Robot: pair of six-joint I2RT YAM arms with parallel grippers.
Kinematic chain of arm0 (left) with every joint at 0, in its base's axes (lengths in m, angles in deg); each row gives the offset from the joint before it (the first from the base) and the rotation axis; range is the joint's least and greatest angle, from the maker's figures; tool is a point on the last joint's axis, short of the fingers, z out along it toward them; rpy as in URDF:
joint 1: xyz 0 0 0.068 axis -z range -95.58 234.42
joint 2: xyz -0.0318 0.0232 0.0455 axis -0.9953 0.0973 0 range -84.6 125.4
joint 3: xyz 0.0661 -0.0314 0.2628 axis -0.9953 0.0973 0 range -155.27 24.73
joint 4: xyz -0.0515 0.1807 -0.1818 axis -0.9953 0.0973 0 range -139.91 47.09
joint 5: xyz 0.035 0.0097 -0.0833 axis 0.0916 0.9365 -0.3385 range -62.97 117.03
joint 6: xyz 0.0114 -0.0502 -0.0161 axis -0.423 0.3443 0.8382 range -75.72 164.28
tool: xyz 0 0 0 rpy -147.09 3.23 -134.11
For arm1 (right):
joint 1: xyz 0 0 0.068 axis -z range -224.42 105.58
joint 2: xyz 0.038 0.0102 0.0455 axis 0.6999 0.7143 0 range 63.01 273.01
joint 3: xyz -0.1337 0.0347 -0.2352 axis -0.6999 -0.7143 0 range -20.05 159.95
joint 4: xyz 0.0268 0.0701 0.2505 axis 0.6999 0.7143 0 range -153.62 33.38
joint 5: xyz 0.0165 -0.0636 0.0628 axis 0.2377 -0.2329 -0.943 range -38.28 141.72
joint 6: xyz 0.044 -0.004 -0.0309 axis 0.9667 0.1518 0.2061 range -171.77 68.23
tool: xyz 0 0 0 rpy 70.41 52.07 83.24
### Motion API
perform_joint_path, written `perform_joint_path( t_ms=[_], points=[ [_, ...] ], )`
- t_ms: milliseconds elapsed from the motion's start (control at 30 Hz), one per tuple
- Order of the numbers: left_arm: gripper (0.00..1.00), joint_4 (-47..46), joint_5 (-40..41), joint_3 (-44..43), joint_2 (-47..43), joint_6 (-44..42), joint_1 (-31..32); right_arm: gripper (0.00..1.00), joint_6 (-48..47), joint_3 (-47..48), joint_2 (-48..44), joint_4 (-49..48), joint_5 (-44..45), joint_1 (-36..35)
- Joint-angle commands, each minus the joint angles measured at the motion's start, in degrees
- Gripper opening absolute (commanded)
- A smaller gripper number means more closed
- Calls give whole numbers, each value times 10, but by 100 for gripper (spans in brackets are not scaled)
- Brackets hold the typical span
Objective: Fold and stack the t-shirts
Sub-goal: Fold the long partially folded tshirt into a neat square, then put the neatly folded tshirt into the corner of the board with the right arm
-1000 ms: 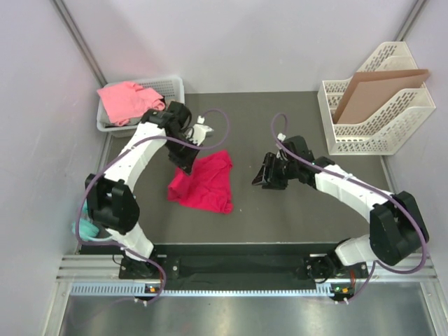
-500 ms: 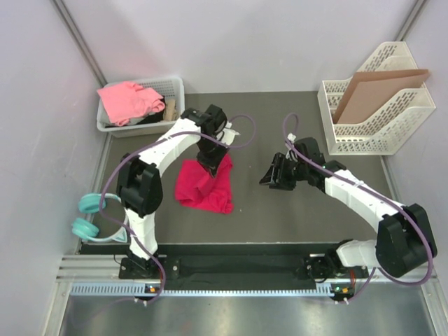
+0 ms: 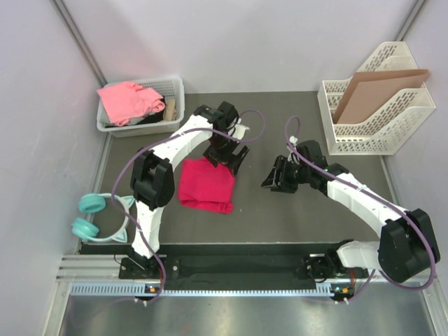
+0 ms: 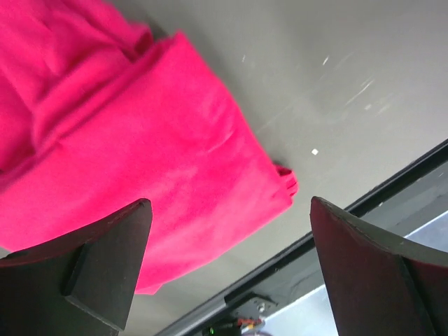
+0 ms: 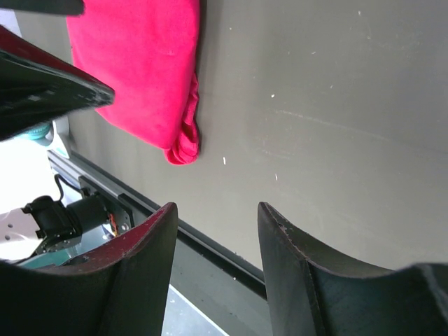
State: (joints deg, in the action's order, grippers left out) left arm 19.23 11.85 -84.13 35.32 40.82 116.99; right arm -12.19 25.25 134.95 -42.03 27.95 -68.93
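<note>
On the surface [image 3: 301,217], the crimson t-shirt [image 3: 205,185] lay folded just beside the released left tool [image 3: 225,161]. The right tool [image 3: 273,183] stood parted, empty. Only the top view showed the pink t-shirt [image 3: 124,98] in the basket [image 3: 179,91].

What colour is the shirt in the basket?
The shirt is salmon pink; top external view shows it best.

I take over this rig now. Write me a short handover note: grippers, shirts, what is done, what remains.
Left gripper: open, empty, above the red shirt, at its far edge.
Right gripper: open, empty, above the table, right of that shirt.
Red shirt: folded, on the table. Pink shirt: crumpled in the basket, far left.
Done: red shirt looks folded.
Left: fetch pink shirt, fold it, stack both.
</note>
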Motion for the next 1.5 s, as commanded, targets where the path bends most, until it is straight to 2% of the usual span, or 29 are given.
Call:
perform_joint_path(
  t_ms=[0,100,200,233,300,333,433,500,533,667,867,1000,1300,1467],
  points=[
    [99,-12,-6,-37,-62,20,-8,50,-5,4,-6,-12,0,7],
    [99,-33,-13,2,-129,26,-24,51,2,8,20,-36,-9,7],
    [99,-68,-36,90,-208,27,-37,51,3,30,72,-55,-24,7],
    [99,-80,-41,144,-229,25,-42,51,5,39,89,-64,-34,7],
    [99,-137,-42,208,-287,22,-45,51,3,72,143,-76,-48,6],
    [99,-158,-42,271,-303,25,-48,50,5,86,163,-82,-56,5],
    [99,-211,-35,364,-333,2,-48,51,3,139,238,-87,-72,1],
    [99,-231,-14,391,-333,-9,-49,53,4,173,283,-94,-83,-1],
    [99,-247,-10,409,-332,-25,-49,57,5,183,295,-95,-87,-1],
    [99,-318,1,435,-322,-30,-53,63,5,232,346,-98,-102,-2],
    [99,-400,26,455,-300,-39,-67,64,5,295,408,-92,-110,-5],
    [99,-408,34,480,-274,-51,-77,64,3,330,439,-86,-120,-12],
    [99,-450,40,575,-281,-57,-78,64,9,361,472,-85,-126,-40],
    [99,-454,31,580,-272,-48,-79,65,3,364,480,-81,-127,-49]
  ],
)
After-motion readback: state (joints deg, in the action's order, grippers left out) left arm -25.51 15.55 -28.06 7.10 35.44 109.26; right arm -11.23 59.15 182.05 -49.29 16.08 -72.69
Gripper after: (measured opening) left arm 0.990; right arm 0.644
